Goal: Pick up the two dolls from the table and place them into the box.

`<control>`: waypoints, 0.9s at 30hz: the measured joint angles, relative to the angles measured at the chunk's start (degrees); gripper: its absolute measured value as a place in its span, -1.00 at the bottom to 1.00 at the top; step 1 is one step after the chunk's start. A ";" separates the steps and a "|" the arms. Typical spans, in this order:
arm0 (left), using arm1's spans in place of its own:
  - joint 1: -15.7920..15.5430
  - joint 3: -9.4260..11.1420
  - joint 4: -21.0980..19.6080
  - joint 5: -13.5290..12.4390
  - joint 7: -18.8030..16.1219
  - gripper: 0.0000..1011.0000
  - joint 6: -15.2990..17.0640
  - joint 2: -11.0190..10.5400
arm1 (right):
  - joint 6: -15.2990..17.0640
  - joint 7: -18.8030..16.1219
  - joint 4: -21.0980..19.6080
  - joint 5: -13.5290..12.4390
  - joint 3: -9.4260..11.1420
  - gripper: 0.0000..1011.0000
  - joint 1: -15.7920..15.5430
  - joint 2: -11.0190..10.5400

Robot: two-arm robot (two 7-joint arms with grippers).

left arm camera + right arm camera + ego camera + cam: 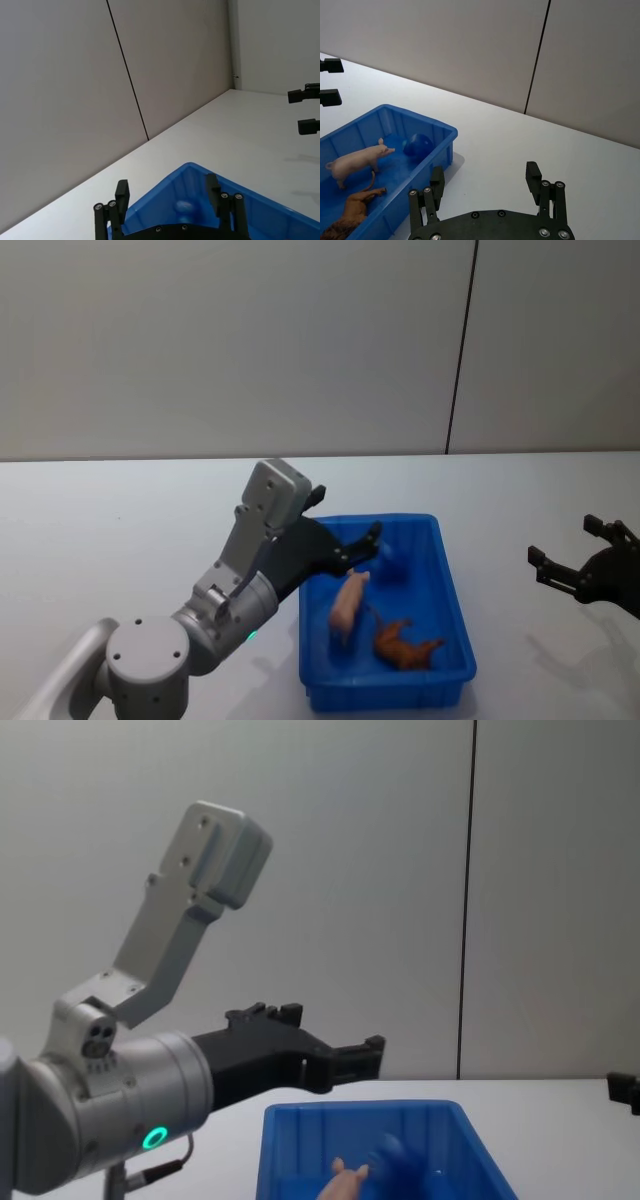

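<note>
Both dolls are inside the blue box (452, 602). The pale pink one (350, 602) stands near the middle of the box, and the brown one (405, 645) lies at the near end. My left gripper (350, 520) hovers open and empty over the box's far left corner. Off to the right my right gripper (588, 562) hangs open above the white table (120, 540), holding nothing. The right wrist view shows the pink doll (355, 162), the brown doll (352, 212), the box (445, 137) and my right gripper (485, 177). The left wrist view shows my left gripper (167, 192) above the box's rim (165, 182).
A small blue ball (392, 562) sits in the box's far end, also visible in the right wrist view (417, 145). A grey wall with a dark vertical seam (460, 350) rises behind the table. Bare tabletop lies between the box and my right gripper.
</note>
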State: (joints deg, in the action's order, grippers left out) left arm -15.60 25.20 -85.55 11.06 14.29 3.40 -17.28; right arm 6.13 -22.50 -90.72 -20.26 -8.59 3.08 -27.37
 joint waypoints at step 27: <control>0.49 -0.53 -2.32 0.29 -1.78 0.99 -1.12 -0.20 | 0.00 0.00 0.00 0.00 0.00 0.98 0.00 0.00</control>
